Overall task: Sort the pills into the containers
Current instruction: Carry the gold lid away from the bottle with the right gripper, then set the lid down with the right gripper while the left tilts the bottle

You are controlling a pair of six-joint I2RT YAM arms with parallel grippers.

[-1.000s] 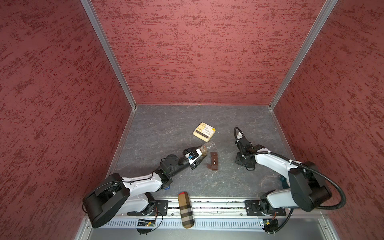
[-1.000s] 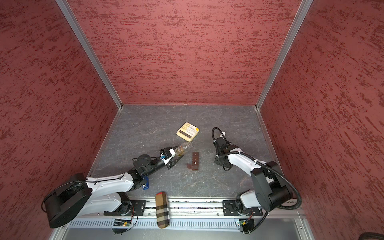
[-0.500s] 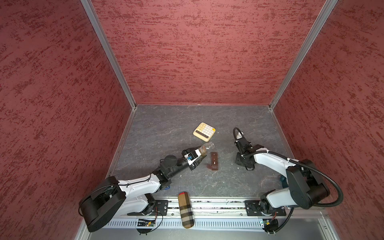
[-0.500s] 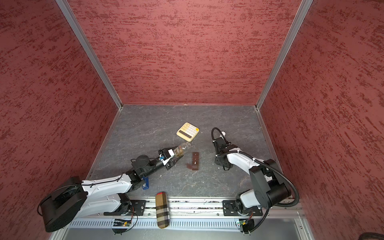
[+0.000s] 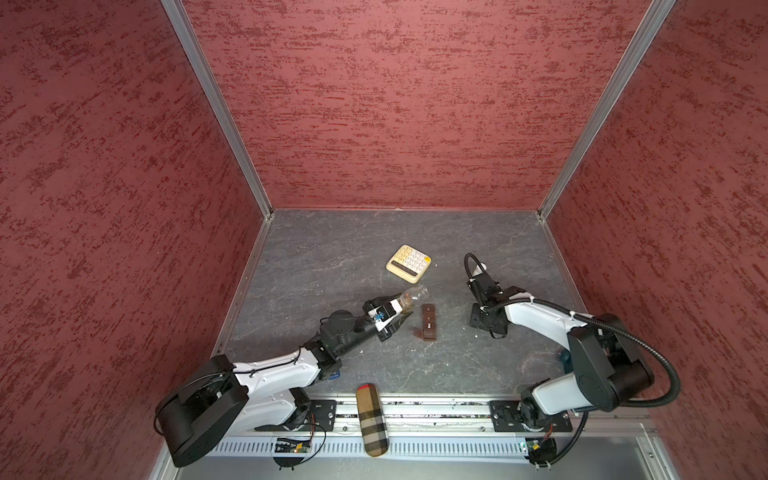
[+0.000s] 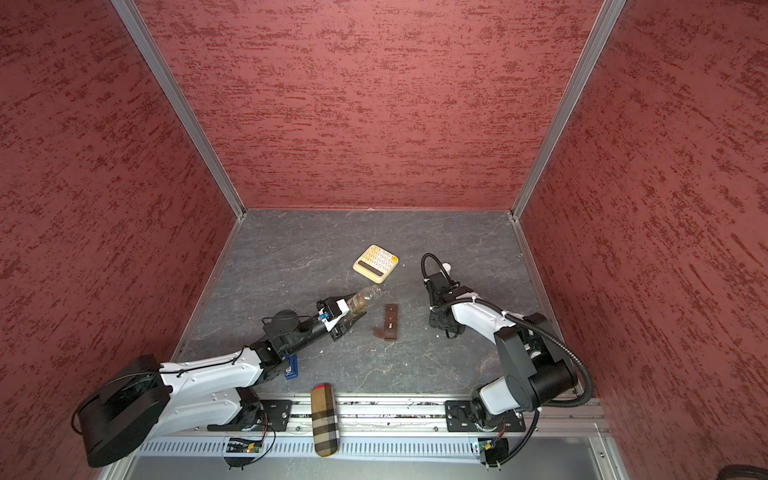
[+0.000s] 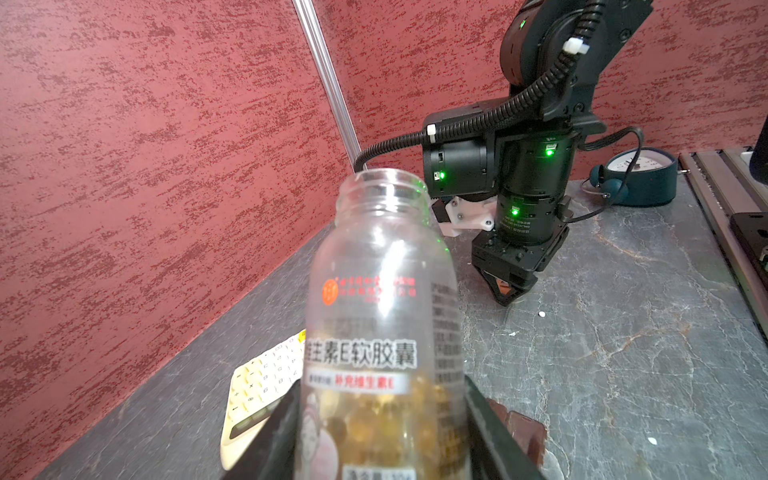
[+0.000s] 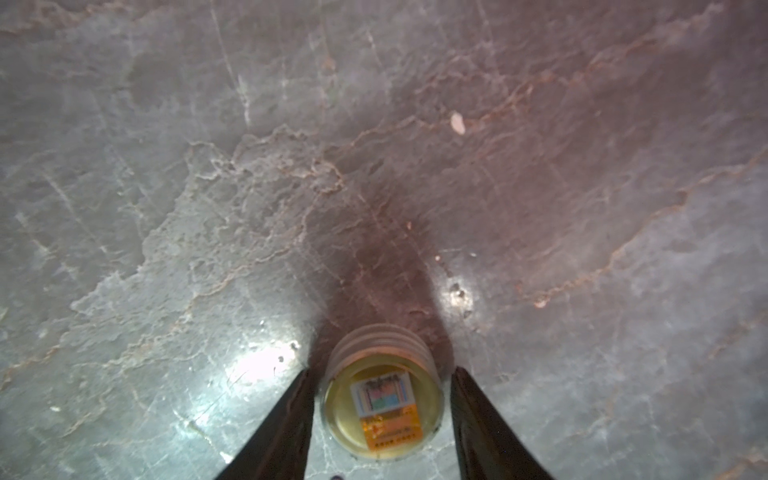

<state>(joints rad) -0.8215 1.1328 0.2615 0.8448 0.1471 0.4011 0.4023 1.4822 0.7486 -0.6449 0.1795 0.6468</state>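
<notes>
My left gripper [image 5: 398, 312] [image 7: 382, 399] is shut on a clear uncapped bottle [image 5: 411, 297] [image 6: 365, 298] [image 7: 382, 291] holding amber capsules, nearly level with its mouth toward the right and slightly back. The containers, a dark brown strip box [image 5: 429, 322] [image 6: 390, 322] [image 7: 519, 428], lie just right of it, with the near lid open. My right gripper [image 5: 486, 329] [image 6: 446, 332] [image 8: 382, 372] points down at the table and stands open around the bottle's ribbed cap [image 8: 382, 407], which rests on the table. White specks [image 8: 457, 123] [image 7: 541, 314] lie loose on the table.
A cream calculator [image 5: 408, 260] [image 6: 375, 264] lies behind the bottle. A plaid case [image 5: 371, 419] rests across the front rail. A teal clock [image 7: 640, 178] sits by the right arm's base. Red walls enclose the grey table [image 5: 332, 257].
The right gripper's jaws have spread apart over the cap. The left arm has shifted slightly while keeping hold of the bottle.
</notes>
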